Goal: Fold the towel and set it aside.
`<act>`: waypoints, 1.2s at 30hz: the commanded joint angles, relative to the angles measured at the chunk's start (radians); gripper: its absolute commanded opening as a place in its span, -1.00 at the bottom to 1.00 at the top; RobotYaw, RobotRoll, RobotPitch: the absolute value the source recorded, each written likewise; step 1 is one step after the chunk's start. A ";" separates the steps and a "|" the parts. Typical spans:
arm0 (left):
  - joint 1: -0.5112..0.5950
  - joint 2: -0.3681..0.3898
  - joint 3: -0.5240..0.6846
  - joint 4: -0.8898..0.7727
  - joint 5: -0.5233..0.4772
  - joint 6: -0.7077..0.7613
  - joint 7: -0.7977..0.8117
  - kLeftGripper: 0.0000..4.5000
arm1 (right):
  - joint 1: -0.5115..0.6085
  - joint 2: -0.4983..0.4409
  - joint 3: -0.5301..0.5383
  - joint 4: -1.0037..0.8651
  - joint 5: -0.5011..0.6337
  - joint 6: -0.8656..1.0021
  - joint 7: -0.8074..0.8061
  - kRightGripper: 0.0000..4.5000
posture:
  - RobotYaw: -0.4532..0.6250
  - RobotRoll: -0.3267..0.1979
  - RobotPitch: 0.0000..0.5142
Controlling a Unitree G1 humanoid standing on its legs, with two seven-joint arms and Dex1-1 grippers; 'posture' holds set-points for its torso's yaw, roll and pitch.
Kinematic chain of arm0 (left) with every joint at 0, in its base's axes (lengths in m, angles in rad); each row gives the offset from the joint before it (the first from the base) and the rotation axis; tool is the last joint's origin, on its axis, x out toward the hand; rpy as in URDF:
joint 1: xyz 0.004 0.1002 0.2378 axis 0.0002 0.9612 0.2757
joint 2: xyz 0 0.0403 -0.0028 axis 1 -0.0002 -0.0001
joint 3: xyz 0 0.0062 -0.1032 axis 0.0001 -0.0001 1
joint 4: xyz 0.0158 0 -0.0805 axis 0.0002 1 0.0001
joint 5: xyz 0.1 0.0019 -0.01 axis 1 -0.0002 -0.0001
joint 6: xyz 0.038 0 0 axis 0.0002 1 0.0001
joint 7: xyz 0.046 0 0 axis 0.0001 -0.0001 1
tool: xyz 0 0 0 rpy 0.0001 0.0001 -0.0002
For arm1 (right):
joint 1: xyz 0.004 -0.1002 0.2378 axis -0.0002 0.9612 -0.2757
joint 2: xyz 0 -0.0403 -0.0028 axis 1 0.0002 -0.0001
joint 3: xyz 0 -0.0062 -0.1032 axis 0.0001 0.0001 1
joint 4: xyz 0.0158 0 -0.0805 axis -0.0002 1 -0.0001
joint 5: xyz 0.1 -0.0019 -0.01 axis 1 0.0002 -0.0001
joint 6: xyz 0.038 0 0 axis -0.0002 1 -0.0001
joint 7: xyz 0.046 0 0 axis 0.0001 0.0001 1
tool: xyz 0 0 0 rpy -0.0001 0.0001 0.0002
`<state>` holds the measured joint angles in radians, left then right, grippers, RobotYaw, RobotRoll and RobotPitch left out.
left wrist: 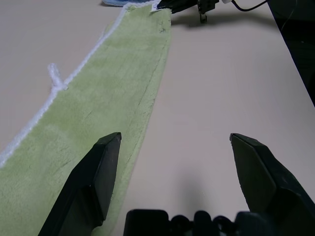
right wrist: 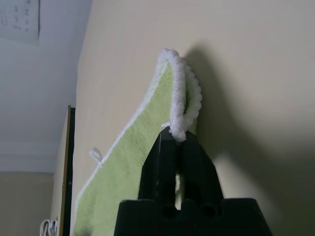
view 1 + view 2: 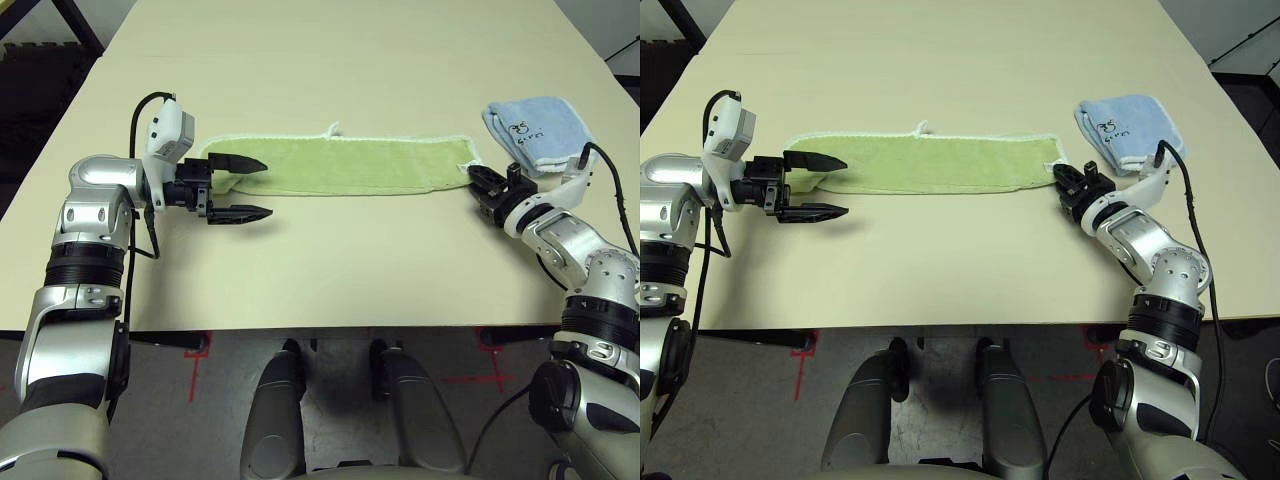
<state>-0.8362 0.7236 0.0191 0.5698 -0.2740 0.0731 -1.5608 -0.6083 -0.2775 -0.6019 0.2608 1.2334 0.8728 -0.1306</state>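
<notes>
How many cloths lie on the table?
2: the green towel stretched between both arms, and a pale blue cloth, folded, at the table's far right.

Silver ribbed forearms with black joint rings carry black cables, a white camera housing on each wrist, and a black two-fingered left pincer (image 3: 238, 187) and right pincer (image 3: 476, 177).

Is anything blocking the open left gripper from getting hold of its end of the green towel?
Nothing visible does. The left gripper stands open at the towel's left end, one finger over the cloth, the other over bare table. The right gripper is shut on the other end.
</notes>
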 commanded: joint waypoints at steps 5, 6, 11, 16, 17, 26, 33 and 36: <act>0.012 0.011 0.013 0.021 -0.009 -0.009 0.005 1.00 | 0.034 -0.031 -0.011 0.002 -0.010 0.019 0.004 -0.99 | -0.18 0.25 -0.06; 0.013 0.012 0.014 0.027 -0.008 -0.014 0.005 1.00 | 0.036 -0.037 -0.012 0.001 -0.010 0.020 0.007 -0.99 | -0.18 0.25 -0.06; 0.017 0.021 0.015 0.074 0.001 -0.054 -0.009 1.00 | 0.043 -0.068 -0.018 -0.003 -0.008 0.024 0.017 -0.99 | -0.19 0.25 -0.07; 0.007 0.019 0.018 0.121 0.003 -0.100 -0.010 1.00 | 0.052 -0.094 -0.007 -0.007 -0.017 0.031 0.040 -0.99 | -0.20 0.25 -0.07; 0.005 0.018 0.019 0.129 0.004 -0.107 -0.007 1.00 | 0.052 -0.098 -0.002 -0.009 -0.022 0.030 0.047 -0.99 | -0.20 0.25 -0.07; 0.006 0.024 0.017 0.125 -0.001 -0.102 -0.006 1.00 | 0.010 -0.138 0.001 -0.007 -0.096 -0.039 0.159 -0.99 | -0.18 0.25 -0.08; -0.009 0.024 0.012 0.126 0.001 -0.094 -0.012 1.00 | 0.007 -0.215 -0.005 0.056 -0.140 -0.040 0.227 -0.99 | -0.18 0.25 -0.09; -0.015 0.022 0.011 0.130 0.003 -0.094 -0.012 1.00 | 0.006 -0.231 -0.005 0.068 -0.158 -0.039 0.246 -0.99 | -0.19 0.25 -0.08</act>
<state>-0.8496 0.7325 0.0292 0.7018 -0.2739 -0.0237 -1.5628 -0.6150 -0.4940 -0.5913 0.3207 1.0903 0.8376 0.1012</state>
